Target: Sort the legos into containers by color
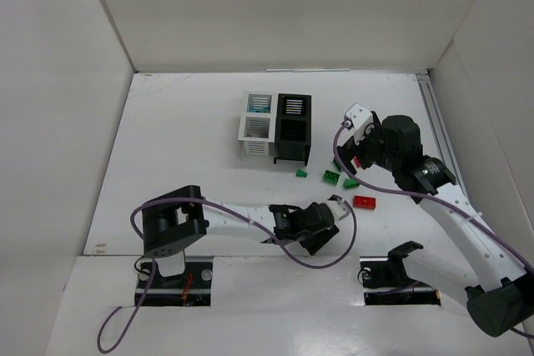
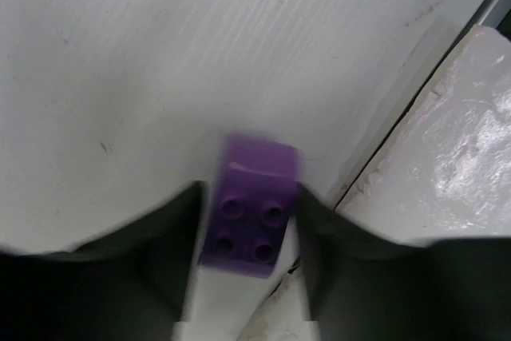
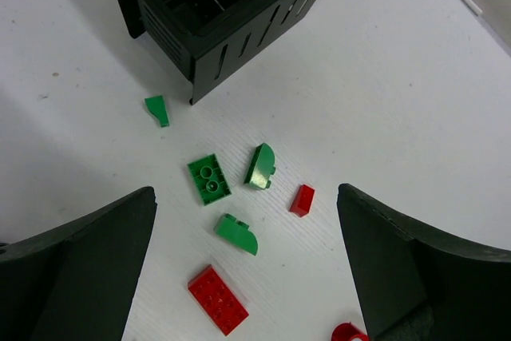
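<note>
My left gripper (image 1: 324,224) is low over the table's near edge, and in the left wrist view (image 2: 249,191) its jaws are closing on a purple lego (image 2: 247,225), studs up, resting on the table. My right gripper (image 1: 352,158) is wide open and empty (image 3: 246,197), hovering over loose legos. Below it lie green pieces (image 3: 209,178), (image 3: 261,166), (image 3: 237,233), a red brick (image 3: 217,299) and a small red piece (image 3: 302,200). The white container (image 1: 257,132) and the black container (image 1: 293,132) stand side by side behind them.
A small green piece (image 3: 158,109) lies by the black container's corner (image 3: 192,61). A red round piece (image 3: 349,333) sits at the frame's bottom. White walls enclose the table; a seam (image 2: 399,117) marks its near edge beside my left gripper.
</note>
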You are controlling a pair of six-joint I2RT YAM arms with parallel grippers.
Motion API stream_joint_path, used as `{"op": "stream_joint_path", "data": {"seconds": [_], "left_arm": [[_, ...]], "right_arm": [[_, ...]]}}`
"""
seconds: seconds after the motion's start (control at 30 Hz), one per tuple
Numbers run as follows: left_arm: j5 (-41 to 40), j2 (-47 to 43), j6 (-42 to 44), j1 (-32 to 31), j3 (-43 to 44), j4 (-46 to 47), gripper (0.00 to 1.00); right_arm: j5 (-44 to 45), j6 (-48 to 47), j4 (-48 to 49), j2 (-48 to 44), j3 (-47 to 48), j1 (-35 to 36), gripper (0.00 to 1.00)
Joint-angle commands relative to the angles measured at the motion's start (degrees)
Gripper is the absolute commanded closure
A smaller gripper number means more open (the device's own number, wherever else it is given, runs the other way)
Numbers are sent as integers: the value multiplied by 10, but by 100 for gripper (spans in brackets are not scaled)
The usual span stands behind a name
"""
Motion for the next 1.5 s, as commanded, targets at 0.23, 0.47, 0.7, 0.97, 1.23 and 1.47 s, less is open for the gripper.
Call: {"op": "stream_joint_path", "data": {"seconds": [0.23,0.47,0.7,0.97,1.23,1.47], "left_arm": [[-128,-123,-19,-6,1,5,90],[-161,-216,-68,193,15,-7,91],[-139,-233,-47,354,22,84,89],[-155,-181,-47,413,34,144,84],[-143,-141,-42,420,41,181,69],[-133,-135,-36,420,47,167,24]], "right_arm": [[-17,-2,-2,-38,0,-31,0],[-42,-15,-2,-38,-13,-76,0],[-47,-33,5,-16,-18,-81,0],[-60,-33,18,0,-24,-86,0],[-60,-21,18,18,-24,-86,0],[-37,-3,-2,29,-42,-86,0]]}}
